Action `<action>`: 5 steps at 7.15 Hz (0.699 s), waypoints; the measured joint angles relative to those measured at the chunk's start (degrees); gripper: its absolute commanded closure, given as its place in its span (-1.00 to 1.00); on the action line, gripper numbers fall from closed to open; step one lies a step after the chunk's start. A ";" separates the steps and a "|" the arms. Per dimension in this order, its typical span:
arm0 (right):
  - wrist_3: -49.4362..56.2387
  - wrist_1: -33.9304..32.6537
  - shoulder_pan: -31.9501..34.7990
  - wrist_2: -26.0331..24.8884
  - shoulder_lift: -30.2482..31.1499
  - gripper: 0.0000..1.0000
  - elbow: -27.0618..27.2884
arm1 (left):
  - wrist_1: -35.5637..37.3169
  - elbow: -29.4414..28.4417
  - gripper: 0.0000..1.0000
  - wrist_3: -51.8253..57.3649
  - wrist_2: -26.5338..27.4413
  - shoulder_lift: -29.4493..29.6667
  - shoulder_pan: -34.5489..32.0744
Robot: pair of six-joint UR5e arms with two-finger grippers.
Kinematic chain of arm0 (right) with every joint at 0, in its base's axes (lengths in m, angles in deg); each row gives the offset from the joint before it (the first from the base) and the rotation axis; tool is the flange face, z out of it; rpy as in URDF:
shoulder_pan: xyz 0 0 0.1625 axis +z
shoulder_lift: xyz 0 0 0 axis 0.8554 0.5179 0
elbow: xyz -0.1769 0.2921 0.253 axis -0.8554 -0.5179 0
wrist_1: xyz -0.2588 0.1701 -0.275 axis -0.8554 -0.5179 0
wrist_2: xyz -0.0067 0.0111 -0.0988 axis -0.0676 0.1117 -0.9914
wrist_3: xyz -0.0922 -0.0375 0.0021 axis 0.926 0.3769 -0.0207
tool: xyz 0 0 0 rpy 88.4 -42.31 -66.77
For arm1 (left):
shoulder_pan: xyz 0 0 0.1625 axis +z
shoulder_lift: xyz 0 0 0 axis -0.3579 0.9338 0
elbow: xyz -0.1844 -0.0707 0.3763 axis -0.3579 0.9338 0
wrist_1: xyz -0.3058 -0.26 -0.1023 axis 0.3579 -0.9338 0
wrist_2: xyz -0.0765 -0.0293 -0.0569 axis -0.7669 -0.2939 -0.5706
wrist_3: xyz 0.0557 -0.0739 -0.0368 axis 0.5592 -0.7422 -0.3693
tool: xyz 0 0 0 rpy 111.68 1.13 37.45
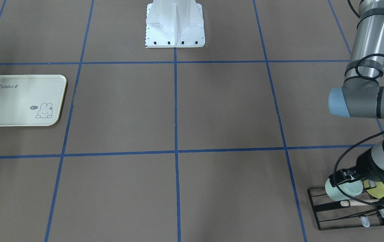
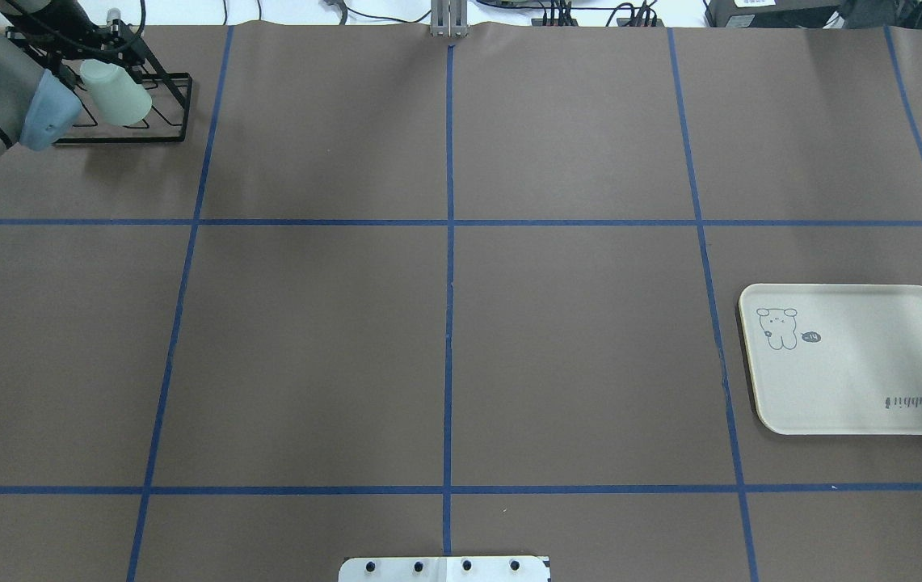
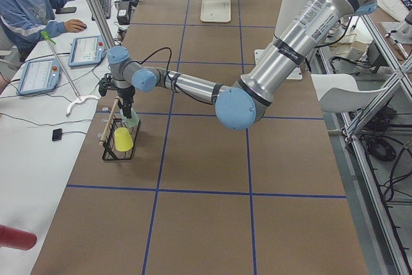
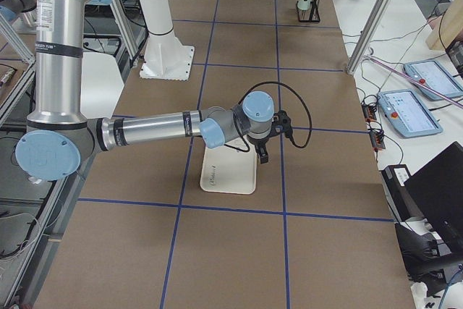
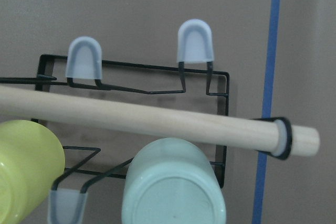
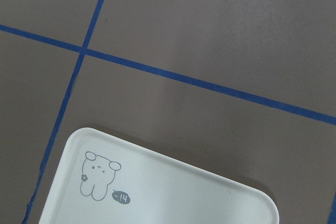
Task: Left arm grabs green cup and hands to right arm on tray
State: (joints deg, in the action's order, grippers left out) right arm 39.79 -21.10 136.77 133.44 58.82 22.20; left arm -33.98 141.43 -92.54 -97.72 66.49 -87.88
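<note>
The green cup (image 5: 173,187) sits on the rack (image 5: 228,98) just under the left pincer (image 1: 344,181), whose fingers are apart but whose grip I cannot tell, so lifting may snag the rod (image 5: 157,119) or knock the yellow cup (image 5: 26,171).

Robotics lab, blue-taped grid table (image 2: 307,323), aluminium frame posts (image 3: 98,4), seated operator (image 3: 29,8) beside teach pendants (image 3: 87,51)
</note>
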 measured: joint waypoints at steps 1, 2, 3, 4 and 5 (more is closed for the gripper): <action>0.00 0.00 0.00 0.00 0.00 -0.98 0.03 | -0.06 -0.40 -0.97 0.06 0.05 0.13 -0.03; 0.00 0.00 0.00 0.00 0.00 -0.98 0.10 | -0.09 -0.79 -0.97 0.07 0.09 0.30 -0.04; 0.00 0.00 0.00 0.00 0.00 -0.98 0.14 | -0.10 -1.17 -0.97 0.07 0.14 0.51 -0.05; 0.00 0.00 0.00 0.00 0.00 -0.98 0.21 | -0.10 -1.51 -0.97 0.06 0.16 0.75 -0.06; 0.00 0.00 0.00 0.00 0.00 -0.98 0.29 | -0.10 -1.91 -0.97 0.06 0.17 1.09 -0.06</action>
State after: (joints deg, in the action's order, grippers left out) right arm 39.80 -21.10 136.77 133.44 58.82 22.49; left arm -34.09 139.52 -92.48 -97.56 67.58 -87.94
